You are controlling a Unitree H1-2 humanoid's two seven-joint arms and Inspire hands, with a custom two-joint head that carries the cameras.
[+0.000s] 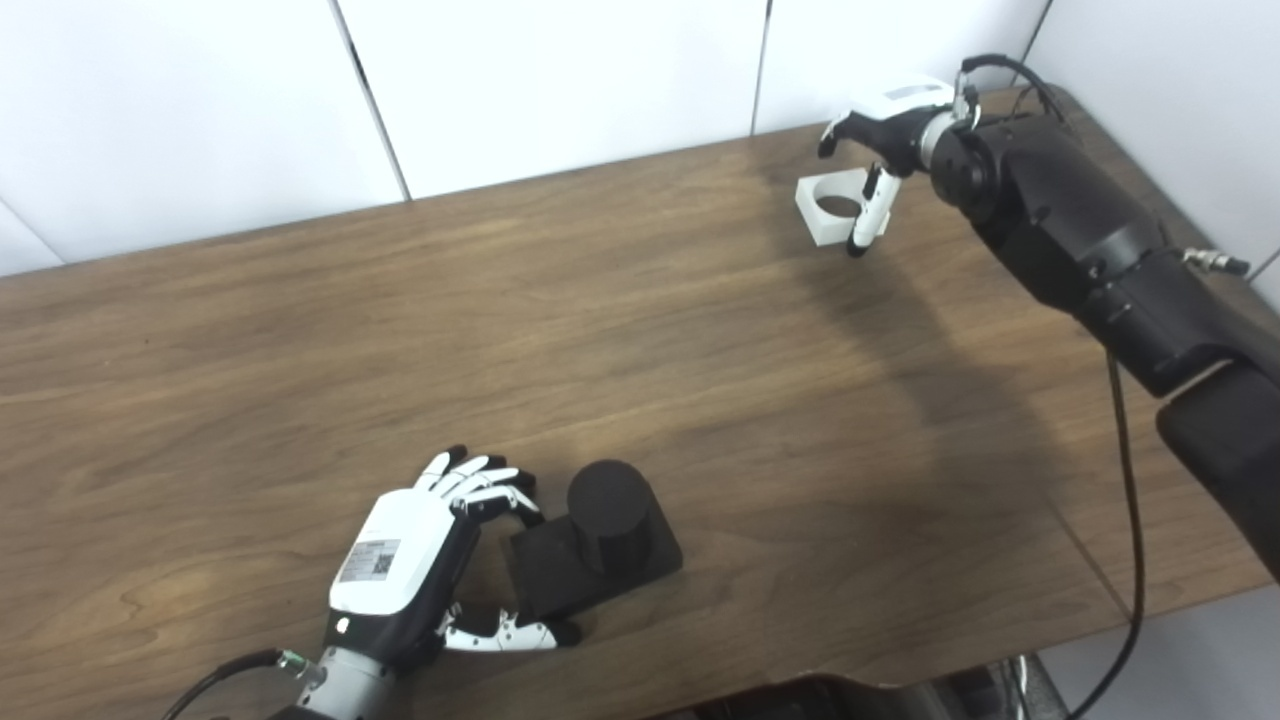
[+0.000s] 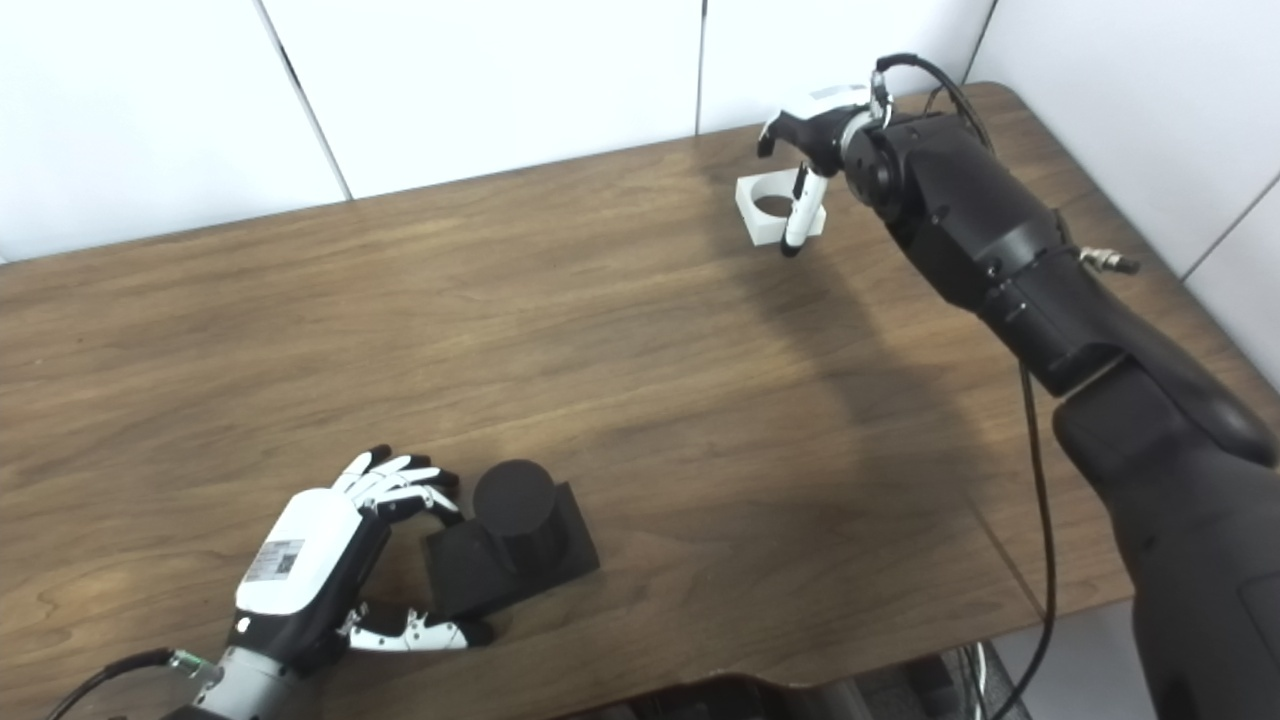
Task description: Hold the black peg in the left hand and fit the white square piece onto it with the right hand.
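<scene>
Left robot hand (image 1: 420, 560), part shut, holds the black peg (image 1: 600, 535) by its base; right robot hand (image 1: 880, 130) hovers spread over the white square piece (image 1: 830, 205), far across the tabletop (image 1: 640, 330).

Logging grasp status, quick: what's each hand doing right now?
Left hand: part shut, holding the black peg by its base.
Right hand: open, above the white square piece.

White square piece (image 1: 838, 205): near-right side hidden from me by the right hand (image 1: 885, 125).
Right hand grip: empty.
Left arm: cut off at bottom edge.
Peg base (image 1: 590, 570): left edge in view between the left hand's (image 1: 400, 565) thumb and fingers.
</scene>
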